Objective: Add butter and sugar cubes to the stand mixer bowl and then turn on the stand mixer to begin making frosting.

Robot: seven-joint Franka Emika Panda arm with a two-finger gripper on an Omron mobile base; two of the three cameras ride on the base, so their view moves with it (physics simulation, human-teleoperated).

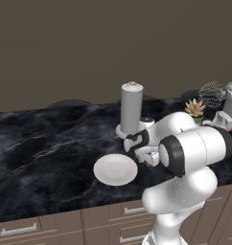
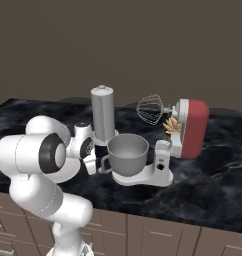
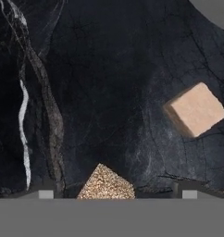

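My gripper (image 3: 117,193) hangs low over the dark marbled worktop (image 1: 41,158), near its front edge, its jaws spread wide and gripping nothing. Between the tips (image 3: 46,194) sits one sugar cube (image 3: 106,183), grainy and speckled brown, one corner pointing away from me. A second sugar cube (image 3: 196,109), smoother and pale tan, lies apart on bare stone with open room all round it. A flat white plate (image 1: 115,169) rests just beside my hand, close to the front edge. Behind it stands a tall grey cylinder (image 1: 131,107). The round grey metal bowl (image 2: 127,153) with its side handle sits on the white base of the stand mixer (image 2: 185,131), whose rounded red head is tilted back, wire whisk (image 2: 151,110) lifted clear.
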